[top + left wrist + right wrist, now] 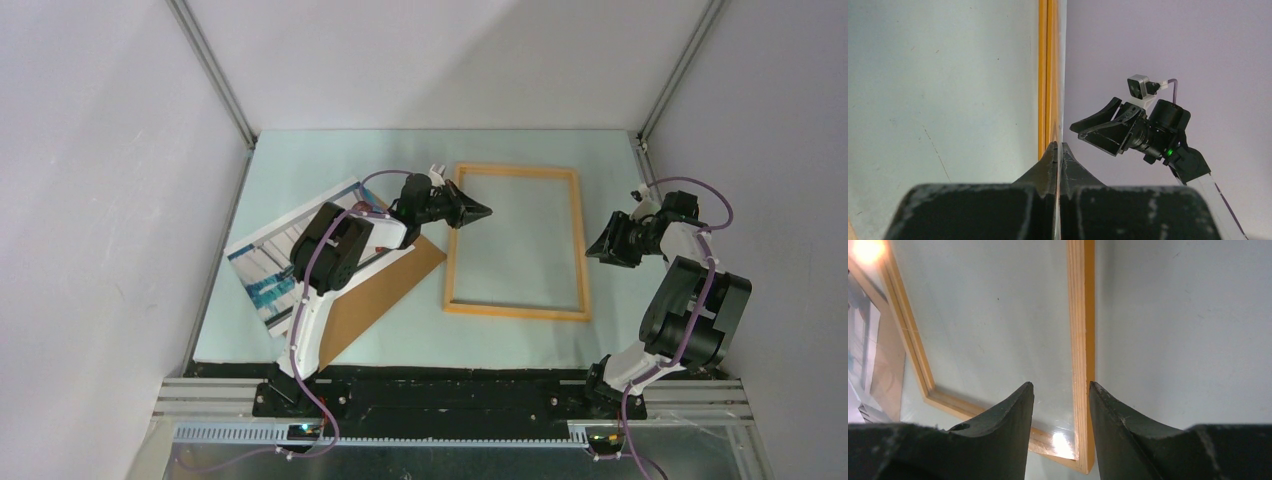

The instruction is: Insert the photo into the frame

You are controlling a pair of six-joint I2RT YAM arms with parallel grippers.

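The thin orange-yellow frame is laid flat and empty. The white-bordered photo is seen face up, skewed, at its 9 o'clock.

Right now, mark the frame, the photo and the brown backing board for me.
the frame (515,311): top external view, middle of its near rail.
the photo (262,275): top external view, printed face toward its left corner.
the brown backing board (400,275): top external view, bare part toward its right corner.
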